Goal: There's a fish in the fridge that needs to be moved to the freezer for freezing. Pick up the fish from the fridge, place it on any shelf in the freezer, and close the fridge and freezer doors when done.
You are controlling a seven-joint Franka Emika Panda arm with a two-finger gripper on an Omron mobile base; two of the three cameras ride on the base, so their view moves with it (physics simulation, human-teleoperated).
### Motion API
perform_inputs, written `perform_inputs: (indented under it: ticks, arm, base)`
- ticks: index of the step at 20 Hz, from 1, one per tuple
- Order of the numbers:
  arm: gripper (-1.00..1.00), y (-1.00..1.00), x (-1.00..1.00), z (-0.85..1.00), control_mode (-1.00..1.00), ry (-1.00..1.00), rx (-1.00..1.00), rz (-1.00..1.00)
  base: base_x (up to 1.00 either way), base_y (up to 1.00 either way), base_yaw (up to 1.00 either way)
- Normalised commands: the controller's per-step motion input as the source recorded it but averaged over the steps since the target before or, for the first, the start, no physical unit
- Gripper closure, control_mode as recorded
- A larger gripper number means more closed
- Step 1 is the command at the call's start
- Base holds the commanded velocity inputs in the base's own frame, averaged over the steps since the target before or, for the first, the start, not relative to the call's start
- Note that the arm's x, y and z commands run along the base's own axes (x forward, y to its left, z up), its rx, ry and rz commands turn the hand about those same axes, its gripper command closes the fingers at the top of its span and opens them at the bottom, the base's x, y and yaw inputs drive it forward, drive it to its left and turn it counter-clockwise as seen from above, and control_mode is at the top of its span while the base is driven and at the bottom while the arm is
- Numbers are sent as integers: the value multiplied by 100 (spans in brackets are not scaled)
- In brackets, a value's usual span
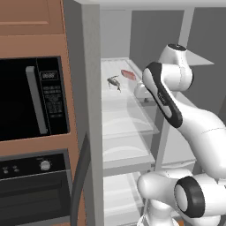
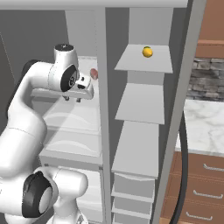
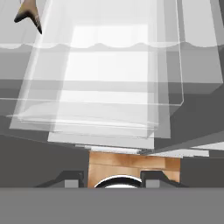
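Left base view: both doors of the tall grey unit stand open, and the fish (image 1: 114,82) lies on an upper translucent glass shelf (image 1: 115,98) of the fridge (image 1: 123,132), its long axis running roughly from 10 to 4 o'clock, with a small red rectangular piece (image 1: 128,74) just beside it at about 2 o'clock. The white arm reaches in from 5 o'clock; its wrist sits in front of the right part of the same shelf, so the fish lies toward 9 o'clock from the hand. A black built-in microwave (image 1: 33,99) occupies the wood cabinet at 9 o'clock. Right base view: the gripper (image 2: 72,99) hangs fingers-down in front of the glass shelf's edge, left of the central divider (image 2: 103,109); the two fingertips stand slightly apart with nothing between them, a spread and empty hand. Right of the divider, the freezer (image 2: 142,109) shows plain grey shelves, the top one carrying a small orange-yellow round object (image 2: 148,52). The freezer door edge (image 2: 179,109) crosses the view at 3 o'clock. Hand view: the camera looks down through stacked clear shelves and drawers (image 3: 105,87); the fish (image 3: 28,15) appears at 11 o'clock, well apart from the fingertips at 6 o'clock. By judgement, the pick is not yet begun: the hand must shift toward the fish and align across its long axis before descending.
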Motion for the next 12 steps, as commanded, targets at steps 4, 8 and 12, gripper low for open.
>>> perform_inputs:
  ticks: [4,8,12]
  arm:
    - [-100,0,-30,0,-100,-1,0,1]
    - [-100,37,-56,2,-100,-5,0,9]
    - [-100,40,-41,31,-100,-11,-2,12]
  base:
    - [0,0,0]
    - [0,0,0]
    - [0,0,0]
